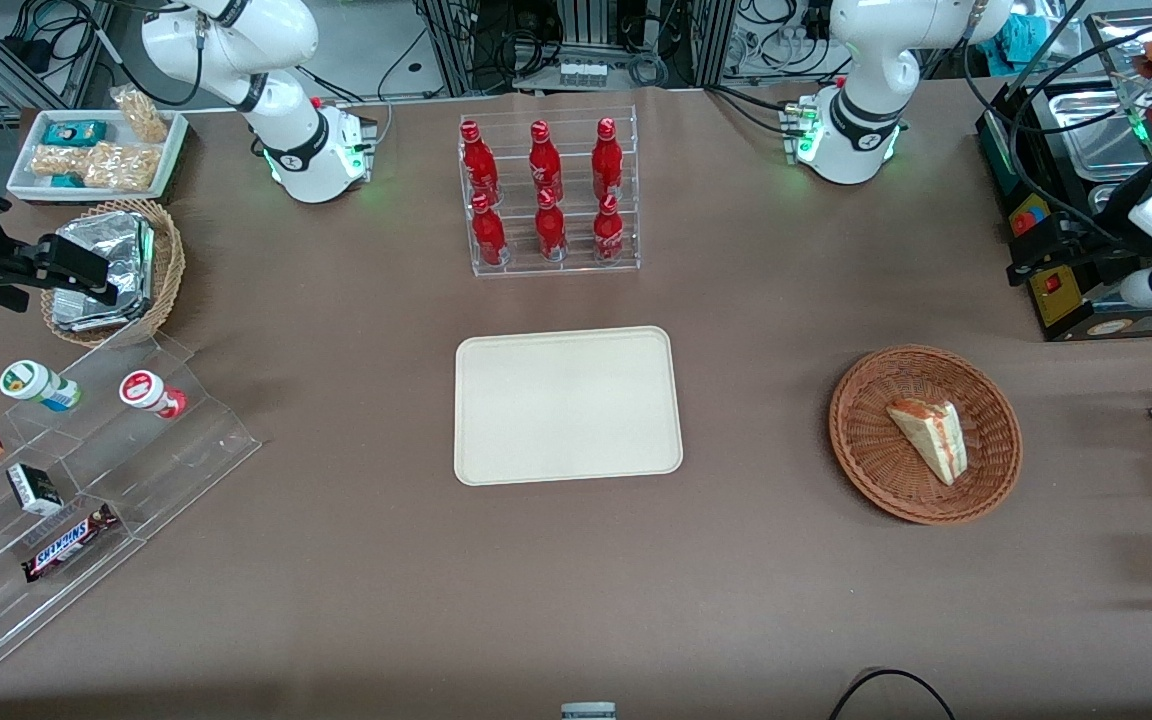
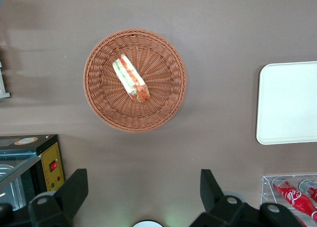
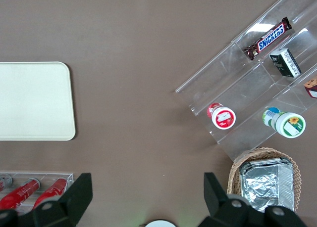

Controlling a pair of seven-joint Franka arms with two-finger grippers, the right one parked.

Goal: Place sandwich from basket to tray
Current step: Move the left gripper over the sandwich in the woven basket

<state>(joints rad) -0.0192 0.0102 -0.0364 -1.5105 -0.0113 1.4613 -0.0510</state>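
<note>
Wrist view: tool spread wide above table, sandwich in basket.

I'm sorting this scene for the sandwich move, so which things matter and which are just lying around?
Matter: sandwich, in the basket; tray; gripper, open, high above the table beside the basket.

Lying around: cola bottles, candy bar, foil packs, yogurt cups.

The pincer shows only two dark fingers, spread wide, their bases cut by the wrist picture's edge. The tray runs off that picture's side, so one short rim is unseen. The bottle rack is cropped to a corner with parts of two red bottles. The sandwich shows only its layered edge.
</note>
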